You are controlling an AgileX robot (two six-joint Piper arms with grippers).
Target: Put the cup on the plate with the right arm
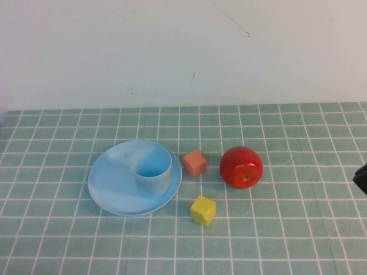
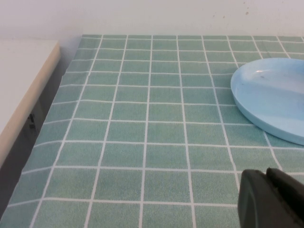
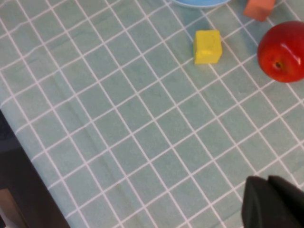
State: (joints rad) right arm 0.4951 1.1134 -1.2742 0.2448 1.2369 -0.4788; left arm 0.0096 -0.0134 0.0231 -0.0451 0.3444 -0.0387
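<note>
The light blue cup [image 1: 152,169] stands upright on the right part of the light blue plate [image 1: 112,177], left of the table's middle. My right gripper [image 1: 361,176] shows only as a dark tip at the far right edge, well away from the cup. In the right wrist view it [image 3: 267,183] is shut and empty above the checked cloth, and the plate's rim [image 3: 199,2] just shows. My left gripper [image 2: 267,176] is shut and empty near the plate [image 2: 275,95]; it is out of the high view.
An orange cube [image 1: 195,163] sits just right of the plate, a red apple [image 1: 241,167] further right, and a yellow cube [image 1: 203,210] in front of them. The table's edge [image 3: 19,156] drops off near the right arm. A white ledge [image 2: 19,85] lies beyond the table's left side.
</note>
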